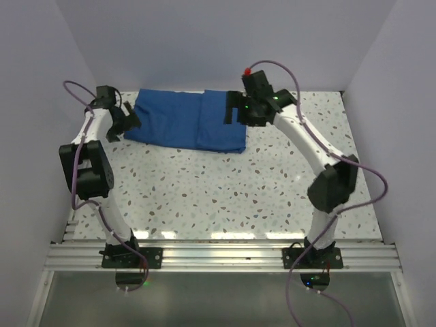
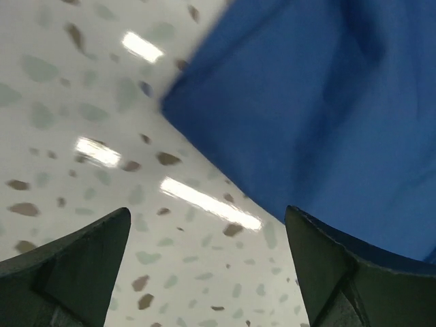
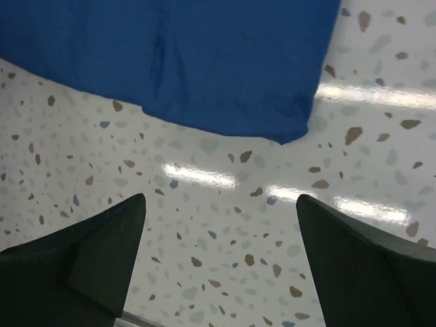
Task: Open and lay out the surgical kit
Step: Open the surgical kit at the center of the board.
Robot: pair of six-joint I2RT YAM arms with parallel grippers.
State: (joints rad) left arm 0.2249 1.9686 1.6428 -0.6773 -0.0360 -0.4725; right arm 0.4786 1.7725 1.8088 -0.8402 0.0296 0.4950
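The surgical kit is a folded royal-blue cloth wrap (image 1: 187, 120) lying closed at the back of the speckled table. No tray or instruments are in sight. My left gripper (image 1: 125, 122) is open and empty at the wrap's left edge; the left wrist view shows the wrap's corner (image 2: 306, 102) just ahead of the gripper (image 2: 208, 225), the right finger (image 2: 340, 272) at the cloth's edge. My right gripper (image 1: 235, 113) is open and empty over the wrap's right end; the right wrist view shows the wrap's corner (image 3: 204, 61) beyond the gripper (image 3: 219, 204).
The white terrazzo table (image 1: 225, 191) is enclosed by pale walls at the back and sides. An aluminium rail (image 1: 218, 255) carrying both arm bases runs along the near edge.
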